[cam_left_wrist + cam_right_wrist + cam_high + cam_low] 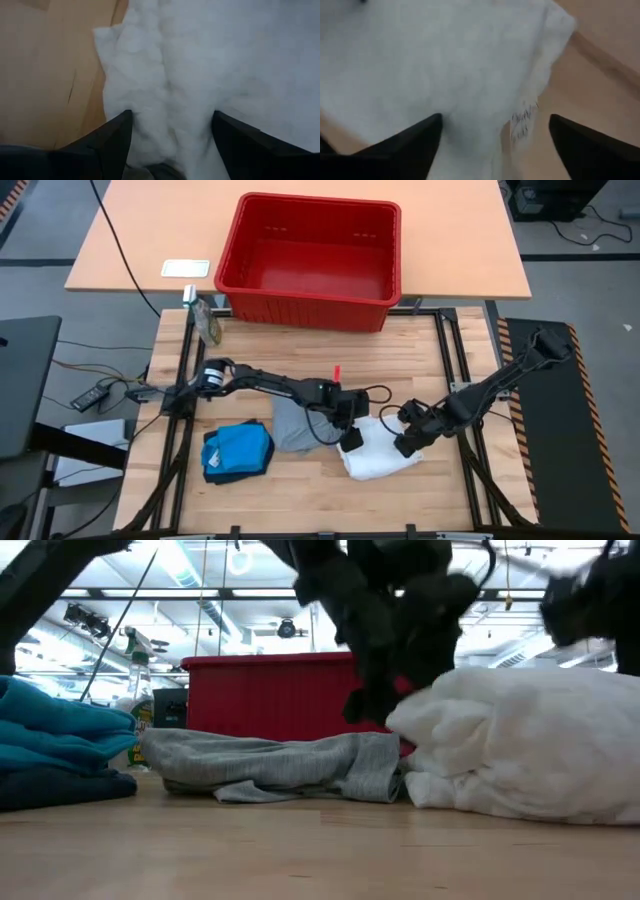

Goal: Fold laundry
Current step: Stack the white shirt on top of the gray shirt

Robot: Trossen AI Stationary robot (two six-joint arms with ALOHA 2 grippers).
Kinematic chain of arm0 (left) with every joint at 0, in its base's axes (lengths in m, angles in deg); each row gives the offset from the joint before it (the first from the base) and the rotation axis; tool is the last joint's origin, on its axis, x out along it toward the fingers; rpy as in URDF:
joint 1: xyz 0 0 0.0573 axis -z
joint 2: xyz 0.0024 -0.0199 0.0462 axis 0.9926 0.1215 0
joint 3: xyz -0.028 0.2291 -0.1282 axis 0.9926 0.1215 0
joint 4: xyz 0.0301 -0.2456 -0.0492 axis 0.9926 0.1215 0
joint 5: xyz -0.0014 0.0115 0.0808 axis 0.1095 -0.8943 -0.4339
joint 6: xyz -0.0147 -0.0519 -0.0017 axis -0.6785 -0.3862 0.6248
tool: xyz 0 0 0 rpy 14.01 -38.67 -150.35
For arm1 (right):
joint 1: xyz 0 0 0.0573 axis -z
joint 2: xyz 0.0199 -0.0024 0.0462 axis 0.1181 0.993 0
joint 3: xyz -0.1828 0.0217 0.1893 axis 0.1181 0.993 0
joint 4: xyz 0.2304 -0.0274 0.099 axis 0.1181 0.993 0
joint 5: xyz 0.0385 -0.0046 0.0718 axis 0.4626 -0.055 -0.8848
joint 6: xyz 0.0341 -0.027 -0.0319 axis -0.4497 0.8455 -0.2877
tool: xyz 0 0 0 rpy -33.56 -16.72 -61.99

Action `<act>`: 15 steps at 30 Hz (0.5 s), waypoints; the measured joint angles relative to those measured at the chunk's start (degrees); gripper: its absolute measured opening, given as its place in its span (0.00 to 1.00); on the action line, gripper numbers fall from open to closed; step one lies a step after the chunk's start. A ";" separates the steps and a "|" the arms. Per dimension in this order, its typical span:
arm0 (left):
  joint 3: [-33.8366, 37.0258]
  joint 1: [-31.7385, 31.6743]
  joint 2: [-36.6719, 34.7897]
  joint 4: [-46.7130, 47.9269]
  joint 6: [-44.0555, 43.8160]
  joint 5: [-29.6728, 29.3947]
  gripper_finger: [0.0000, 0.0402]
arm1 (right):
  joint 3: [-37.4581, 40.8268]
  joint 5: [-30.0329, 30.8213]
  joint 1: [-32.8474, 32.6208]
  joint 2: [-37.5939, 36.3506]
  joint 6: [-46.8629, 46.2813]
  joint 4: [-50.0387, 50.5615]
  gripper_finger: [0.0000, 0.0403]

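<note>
The white garment [378, 453] lies bunched near the table's front edge between both grippers: the left gripper [172, 145] has its fingers spread with a fold of the cloth between them, and the right gripper [495, 145] stands wide open over its other side. Just beside it lies the grey garment [295, 425], partly hidden under the left arm, then the blue garment [243, 448] covering most of a dark navy one [212, 463]. Farther back stands the red basket [310, 290], its base cut off in the low view by the clothes.

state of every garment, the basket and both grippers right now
white fluffy cloth garment: bunched, between both grippers
light grey cloth garment: lying rumpled beside the white one
bright blue cloth garment: folded, on the dark navy garment
red plastic basket: upright, empty
left gripper: open, astride the white cloth
right gripper: open, over the white cloth
</note>
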 joint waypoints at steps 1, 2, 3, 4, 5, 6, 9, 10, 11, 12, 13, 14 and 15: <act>-0.02 -0.15 0.68 -0.14 -0.14 0.21 0.68 | 2.54 -0.56 0.50 0.33 -0.92 -3.77 0.96; -0.02 -0.34 1.20 -0.32 -0.14 0.35 0.68 | 5.15 -1.40 1.00 0.70 -1.93 -8.53 0.97; -0.02 -0.46 1.62 -0.40 -0.17 0.50 0.68 | 7.75 -1.65 1.29 1.17 -2.53 -14.04 0.98; -0.06 -0.54 2.18 -0.54 -0.17 0.56 0.68 | 10.24 -1.73 1.46 1.68 -3.04 -20.25 0.97; -0.11 -0.52 2.58 -0.78 -0.17 0.63 0.68 | 12.57 -1.89 1.59 2.30 -3.35 -26.82 0.96; -0.13 -0.52 3.00 -0.98 -0.14 0.68 0.68 | 14.64 -1.81 1.80 2.94 -3.30 -33.69 0.94; -0.14 -0.20 3.42 -1.15 -0.14 0.61 0.68 | 18.90 -1.40 2.46 5.29 -4.00 -47.43 0.89; -0.20 -0.15 4.08 -1.74 -0.12 0.51 0.68 | 19.43 -1.21 2.76 6.09 -4.99 -48.79 0.87; -0.20 -0.10 4.34 -2.61 -0.15 0.55 0.68 | 19.73 -1.20 3.03 6.75 -5.77 -49.53 0.85; -0.17 -0.01 4.39 -3.05 -0.28 0.54 0.68 | 20.01 -1.31 3.35 7.39 -6.00 -50.08 0.81; -0.17 0.07 4.39 -3.27 -0.38 0.35 0.68 | 20.13 -1.64 3.63 8.18 -6.06 -50.55 0.76; -0.16 0.13 4.46 -3.76 -0.40 0.17 0.68 | 20.18 -2.06 3.95 8.73 -5.96 -50.60 0.71; -0.13 0.14 4.78 -4.50 -0.42 -0.06 0.68 | 20.23 -2.32 4.15 9.22 -5.61 -50.88 0.63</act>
